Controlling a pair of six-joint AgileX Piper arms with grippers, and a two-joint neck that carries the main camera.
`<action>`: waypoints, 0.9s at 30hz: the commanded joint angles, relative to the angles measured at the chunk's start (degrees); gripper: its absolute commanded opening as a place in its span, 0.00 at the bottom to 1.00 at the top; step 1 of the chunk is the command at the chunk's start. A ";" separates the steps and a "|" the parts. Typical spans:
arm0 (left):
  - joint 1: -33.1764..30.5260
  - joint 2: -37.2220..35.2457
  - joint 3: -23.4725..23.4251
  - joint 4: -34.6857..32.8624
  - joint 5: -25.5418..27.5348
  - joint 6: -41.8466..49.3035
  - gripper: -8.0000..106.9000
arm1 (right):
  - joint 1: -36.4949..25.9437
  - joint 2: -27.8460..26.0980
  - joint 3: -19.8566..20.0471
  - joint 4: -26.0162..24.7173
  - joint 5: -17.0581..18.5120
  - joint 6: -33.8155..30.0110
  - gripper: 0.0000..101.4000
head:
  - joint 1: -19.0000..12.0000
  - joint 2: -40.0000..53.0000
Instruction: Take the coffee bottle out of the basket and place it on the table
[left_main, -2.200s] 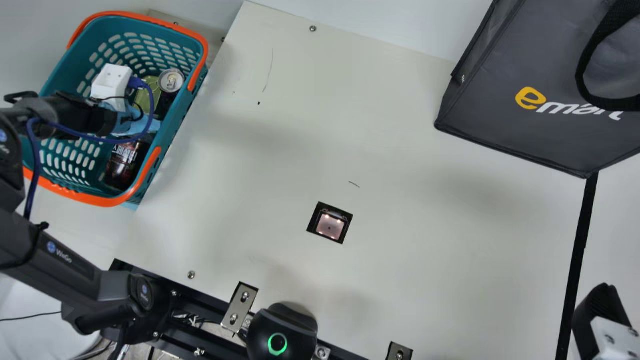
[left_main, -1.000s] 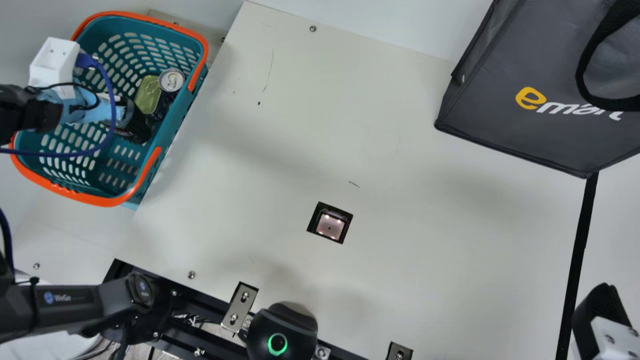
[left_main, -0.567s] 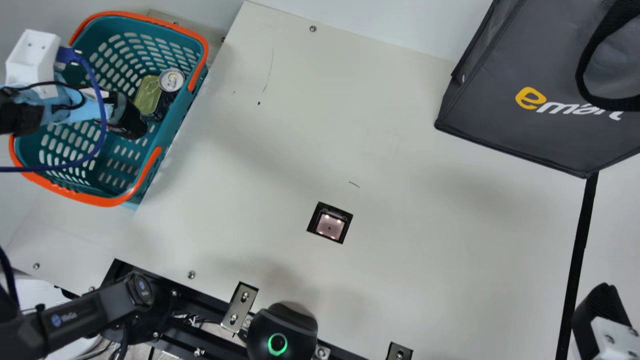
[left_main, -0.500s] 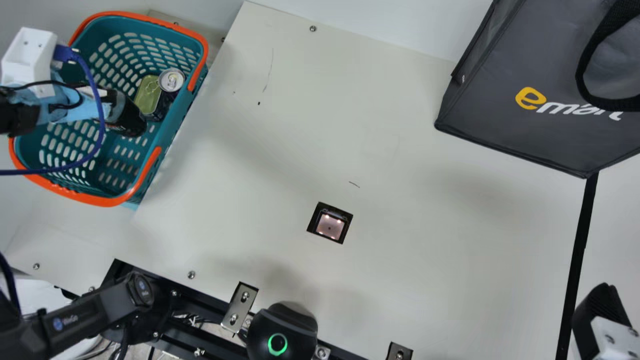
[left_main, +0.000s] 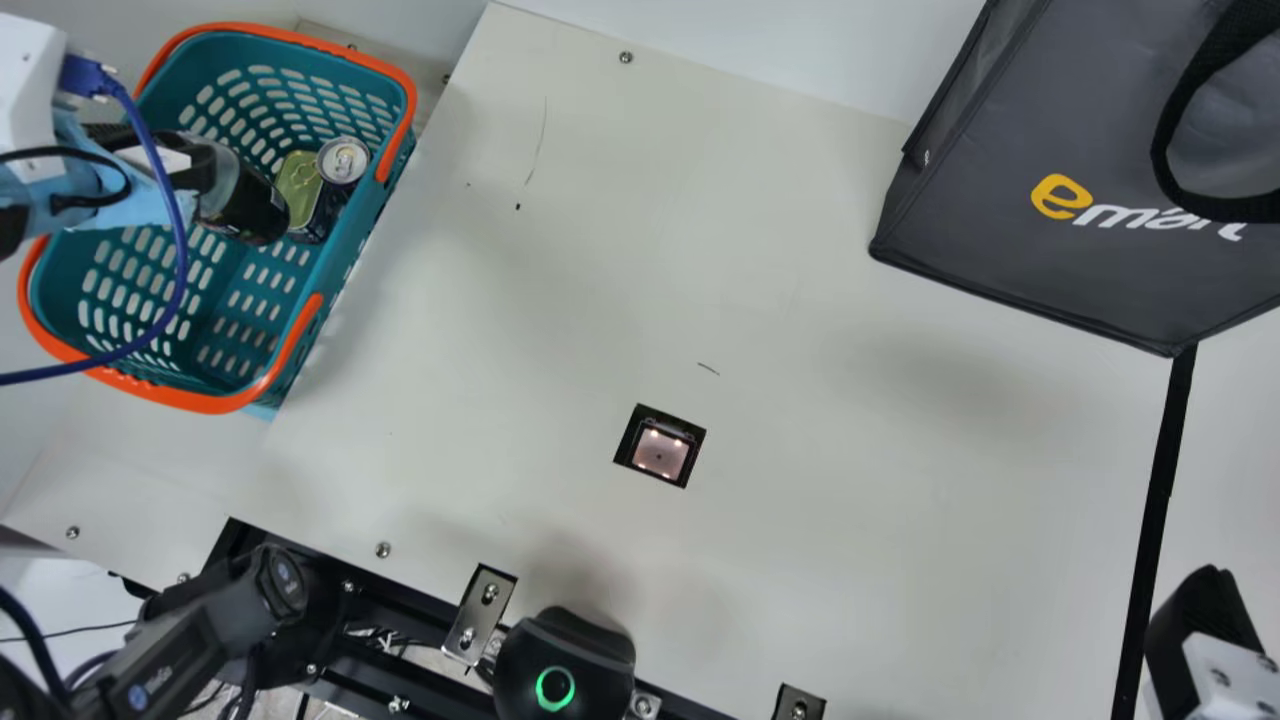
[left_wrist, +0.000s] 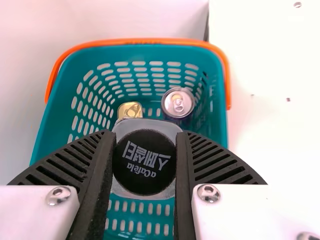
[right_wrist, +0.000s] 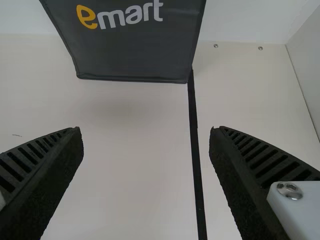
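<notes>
In the main view my left gripper (left_main: 185, 165) is shut on the neck end of the dark coffee bottle (left_main: 250, 205), which hangs tilted over the teal basket (left_main: 347, 262) with orange handles. The left wrist view has the bottle's black cap (left_wrist: 144, 162) between the two fingers of my left gripper (left_wrist: 144, 150), above the basket (left_wrist: 218, 85). At the main view's right edge is my right gripper (left_main: 1205, 620); in the right wrist view the same right gripper (right_wrist: 145, 150) stands open over the table (right_wrist: 130, 200).
Inside the basket are a gold tin (left_main: 298, 185) and a dark can (left_main: 343, 160) with a silver top. A dark grey bag (left_main: 1000, 230) stands at the table's back right. A black square fixture (left_main: 660, 446) sits in the tabletop, and a black strip (left_main: 1155, 520) runs down the right.
My left gripper first took hold of the bottle, which was lying low in the basket. Since then gripper and bottle have risen and moved toward the main view's left and top. The right arm stayed still.
</notes>
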 joint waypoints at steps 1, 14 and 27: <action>-0.45 -1.01 -0.68 0.16 1.24 -0.66 0.16 | 0.00 0.00 0.00 0.00 0.00 0.00 0.90 | -1.48 0.14; -4.48 -6.06 -4.88 1.95 6.85 -6.95 0.16 | 0.00 0.00 0.00 0.00 0.00 0.00 0.90 | -1.48 0.14; -13.43 -9.61 -8.05 6.45 9.62 -17.19 0.16 | 0.00 0.00 0.00 0.00 0.01 0.00 0.90 | -1.48 0.14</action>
